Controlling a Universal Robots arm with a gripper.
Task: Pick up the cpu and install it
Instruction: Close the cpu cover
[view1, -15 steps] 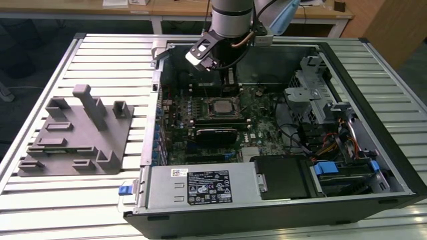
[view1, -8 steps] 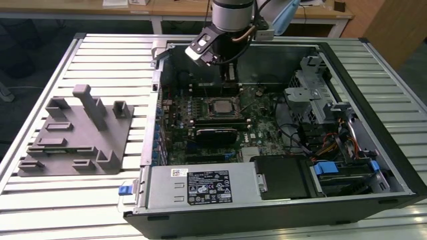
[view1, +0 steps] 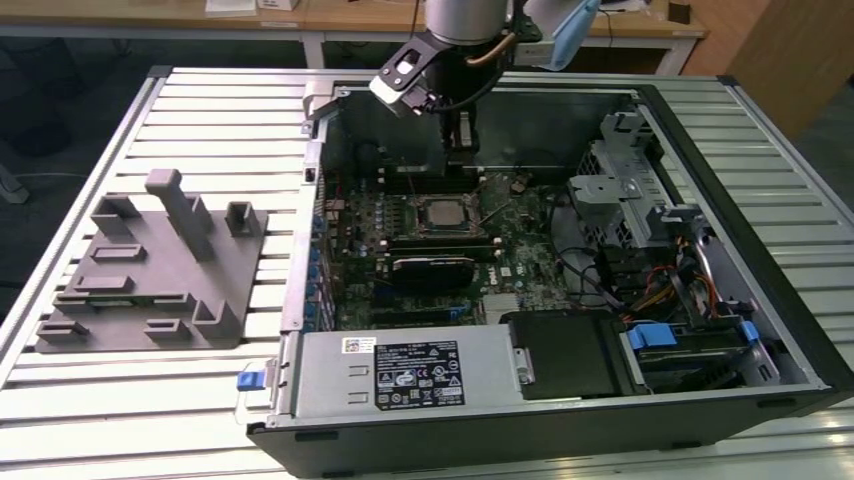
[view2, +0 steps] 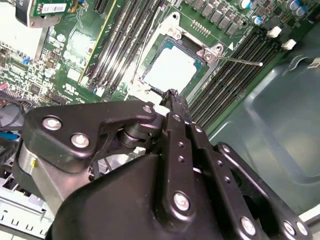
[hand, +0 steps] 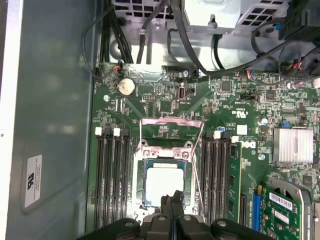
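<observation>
We find the cpu lying in its socket on the motherboard, inside the open computer case. Its pale metal top faces up and is fully exposed in both wrist views. It looks level and square to the socket frame, with no corner visibly riding up. The gripper hangs over the board close to the socket. In both wrist views its fingertips are pressed together with no gap and nothing between them, and they line up with one edge of the chip. We judge that they stand clear of it, though the pictures do not settle whether they touch. The pick-up and placement therefore appear done. Retention appears outstanding: the load plate seems to stand swung back from the chip rather than over it, and the thin lever juts free to one side of the socket, across the memory slots. We rate the task as well advanced but not shown complete. The grey block on the slatted table, at the exterior view's left, carries no chip that we can see.
</observation>
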